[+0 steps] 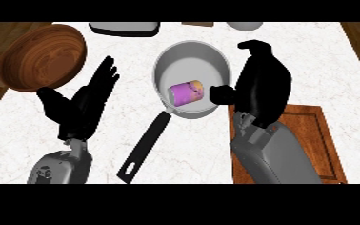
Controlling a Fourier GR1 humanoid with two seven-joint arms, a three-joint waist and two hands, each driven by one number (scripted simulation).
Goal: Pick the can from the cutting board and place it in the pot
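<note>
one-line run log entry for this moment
can: lying in pot | right hand: open, beside pot | left hand: open, resting | cutting board: bare

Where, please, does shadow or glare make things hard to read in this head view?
Head view: no glare; the grey metal pot is shaded only softly inside, so the purple can lying in it reads clearly; the black right hand shows as a flat dark mass with little detail, hiding part of the wooden cutting board.

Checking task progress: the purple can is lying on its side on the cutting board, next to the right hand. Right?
No: the head view shows the purple can lying on its side inside the pot, next to the right hand, not on the cutting board.
</note>
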